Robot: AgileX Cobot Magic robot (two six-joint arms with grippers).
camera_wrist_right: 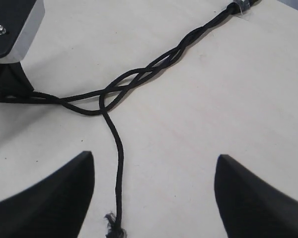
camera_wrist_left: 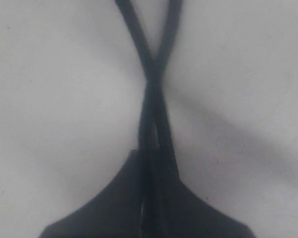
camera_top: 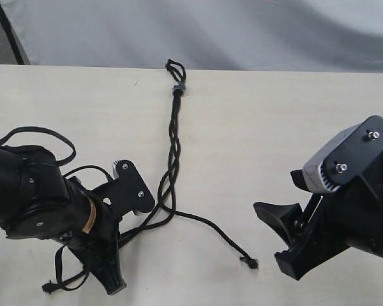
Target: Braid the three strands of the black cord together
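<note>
left wrist view: strands seemingly pinched

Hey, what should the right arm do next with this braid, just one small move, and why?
Probably lower the open right gripper and close it on the free strand near its frayed tip. The left gripper is shut on the other two strands, and this loose one lies on the table between the right jaws.
</note>
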